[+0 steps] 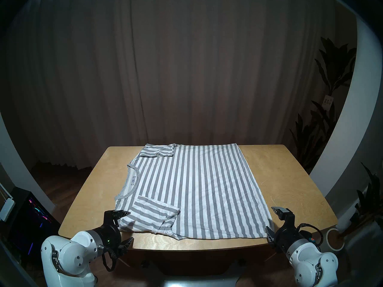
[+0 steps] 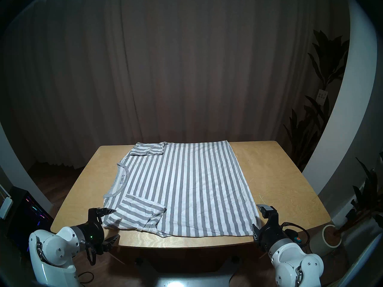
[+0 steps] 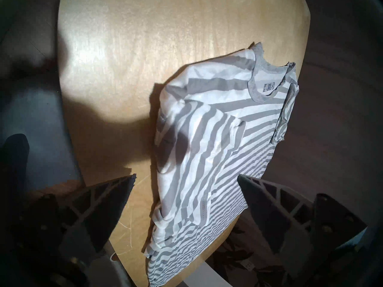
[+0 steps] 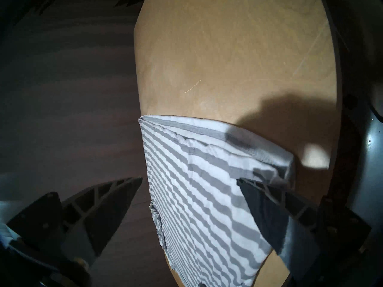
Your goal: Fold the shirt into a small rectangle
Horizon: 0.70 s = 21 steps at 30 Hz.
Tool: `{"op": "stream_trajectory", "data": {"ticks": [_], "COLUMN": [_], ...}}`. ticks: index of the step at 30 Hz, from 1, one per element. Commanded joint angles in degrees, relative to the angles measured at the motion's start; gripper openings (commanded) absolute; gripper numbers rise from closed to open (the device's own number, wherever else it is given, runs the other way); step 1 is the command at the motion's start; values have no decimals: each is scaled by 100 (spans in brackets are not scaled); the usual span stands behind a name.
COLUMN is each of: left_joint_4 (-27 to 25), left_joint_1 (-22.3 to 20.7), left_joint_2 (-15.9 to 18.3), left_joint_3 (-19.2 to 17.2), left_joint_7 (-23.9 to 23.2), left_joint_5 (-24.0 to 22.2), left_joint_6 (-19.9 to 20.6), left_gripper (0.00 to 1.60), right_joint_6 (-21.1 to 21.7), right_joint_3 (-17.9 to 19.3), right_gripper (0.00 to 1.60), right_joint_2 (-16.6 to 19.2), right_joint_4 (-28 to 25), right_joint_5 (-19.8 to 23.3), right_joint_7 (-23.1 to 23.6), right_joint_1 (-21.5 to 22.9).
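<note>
A grey-and-white striped shirt (image 1: 190, 189) lies flat on the wooden table (image 1: 290, 176) with both sleeves already folded in, body folds still to do, between the left gripper (image 1: 126, 226) and right gripper (image 1: 272, 222), both wide open and empty at its near corners.

Wooden table (image 1: 279, 176), light-toned, scratched. Brown curtain (image 1: 186, 63) behind it. Dark leafy plants (image 1: 329, 77) at right; computer case (image 1: 31, 222) with coloured lights at left.
</note>
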Motion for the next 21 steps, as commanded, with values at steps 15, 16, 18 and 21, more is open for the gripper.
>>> {"op": "stream_trajectory", "data": {"ticks": [15, 16, 18, 21], "left_joint_4": [69, 82, 104, 156], "left_joint_1": [-126, -145, -192, -267], "left_joint_2": [-52, -53, -56, -50], "left_joint_3": [110, 122, 145, 158], "left_joint_7": [-199, -198, -186, -143], "left_joint_5": [-10, -1, 6, -30], "left_joint_6": [70, 64, 54, 23], "left_gripper": [160, 160, 160, 160], "right_joint_6": [377, 372, 369, 386], "right_joint_3": [-56, -51, -46, -52], "right_gripper": [160, 160, 160, 160], "right_joint_2": [-35, -50, -72, -80], "right_joint_4": [-496, -509, -534, -559], "right_joint_5": [327, 360, 383, 376], "right_joint_7": [91, 59, 44, 58], "right_joint_1": [-454, -472, -515, -570]}}
